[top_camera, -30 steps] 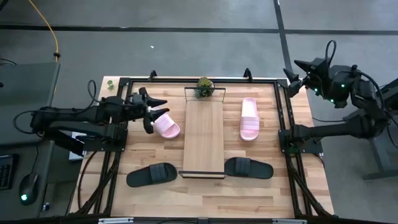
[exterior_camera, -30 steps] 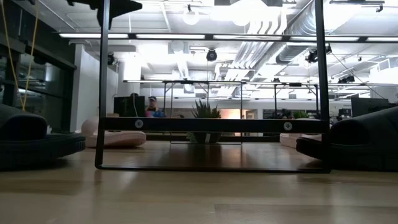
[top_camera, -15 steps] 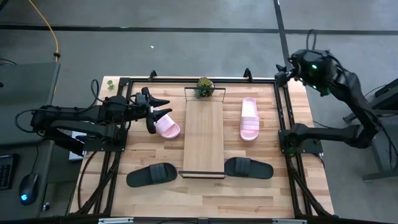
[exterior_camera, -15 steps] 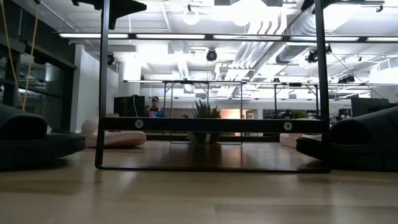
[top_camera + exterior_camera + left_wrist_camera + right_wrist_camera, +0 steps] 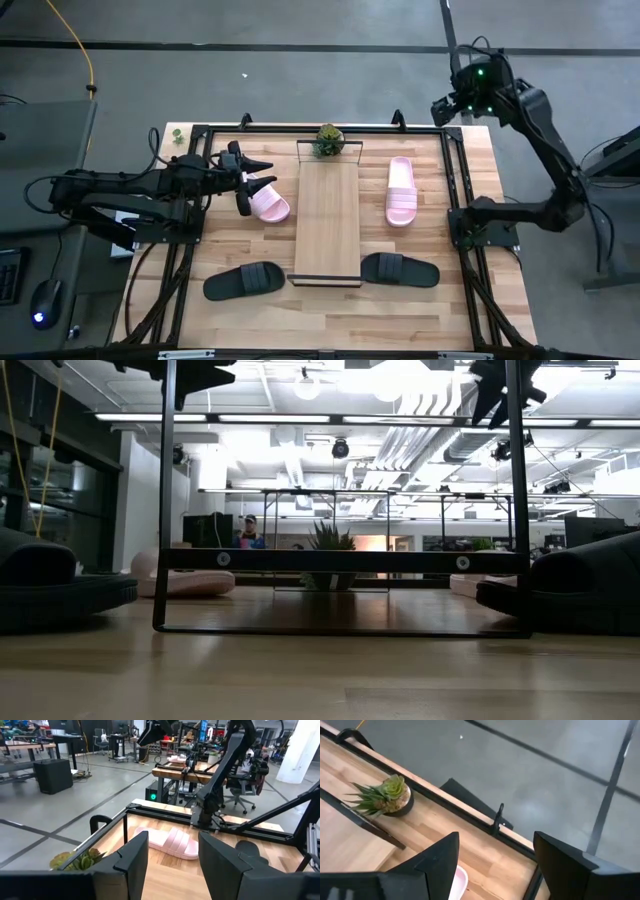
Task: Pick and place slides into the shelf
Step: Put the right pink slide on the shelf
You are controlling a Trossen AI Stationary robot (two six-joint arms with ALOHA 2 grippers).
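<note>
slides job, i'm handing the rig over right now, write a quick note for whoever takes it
Left gripper: jaws open, holding nothing, raised high above the left pink slide.
Right gripper: jaws open, empty, raised above the table's far right corner.
Slides: all four lie on the table, none on the shelf. Right pink slide sits right of the shelf; black slides lie at its near end, one each side.
A small potted plant stands at the shelf's far end.
Done: nothing placed.
Left: pick and place all four; the left pink one looks like the natural start.
</note>
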